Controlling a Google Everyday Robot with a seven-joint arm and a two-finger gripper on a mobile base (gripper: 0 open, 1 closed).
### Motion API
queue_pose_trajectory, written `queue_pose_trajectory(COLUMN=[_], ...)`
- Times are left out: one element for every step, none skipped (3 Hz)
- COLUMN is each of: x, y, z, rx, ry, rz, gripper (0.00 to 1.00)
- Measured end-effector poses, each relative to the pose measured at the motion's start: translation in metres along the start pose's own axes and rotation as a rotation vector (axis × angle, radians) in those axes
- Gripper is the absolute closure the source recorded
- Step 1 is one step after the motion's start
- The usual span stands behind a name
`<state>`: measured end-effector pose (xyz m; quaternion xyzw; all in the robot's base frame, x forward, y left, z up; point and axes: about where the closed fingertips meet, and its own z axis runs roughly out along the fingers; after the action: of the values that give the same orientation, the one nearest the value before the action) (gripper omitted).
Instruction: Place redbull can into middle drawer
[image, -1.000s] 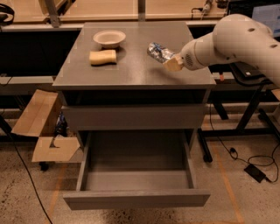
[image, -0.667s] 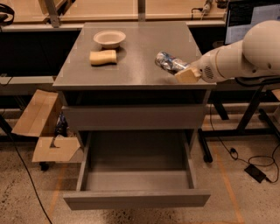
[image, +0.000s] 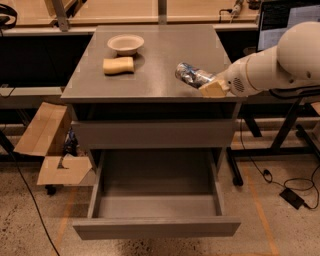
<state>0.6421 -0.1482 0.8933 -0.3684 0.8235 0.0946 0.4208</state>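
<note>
The redbull can is slim, shiny, silver and blue. It lies tilted in my gripper over the right front part of the grey cabinet top. The gripper is shut on the can's right end, and its tan fingertip shows below the can. The white arm reaches in from the right. The middle drawer is pulled wide open below, empty, with a plain flat front. The shut grey drawer front sits directly above it.
A beige bowl and a tan sponge sit on the cabinet top at the back left. Cardboard boxes stand on the floor left of the cabinet. Table legs and cables are on the right.
The gripper with the can has moved right and toward the front edge of the cabinet top. The drawer has not moved.
</note>
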Motion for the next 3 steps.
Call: queue_pose_trajectory(x=[0.014, 0.043, 0.080], y=[0.026, 0.065, 0.103], z=[-0.018, -0.027, -0.016], rx=[-0.020, -0.055, -0.073], ry=[0.017, 0.024, 0.027], rz=[-0.036, -0.063, -0.104], gripper=[1.00, 1.00, 1.00])
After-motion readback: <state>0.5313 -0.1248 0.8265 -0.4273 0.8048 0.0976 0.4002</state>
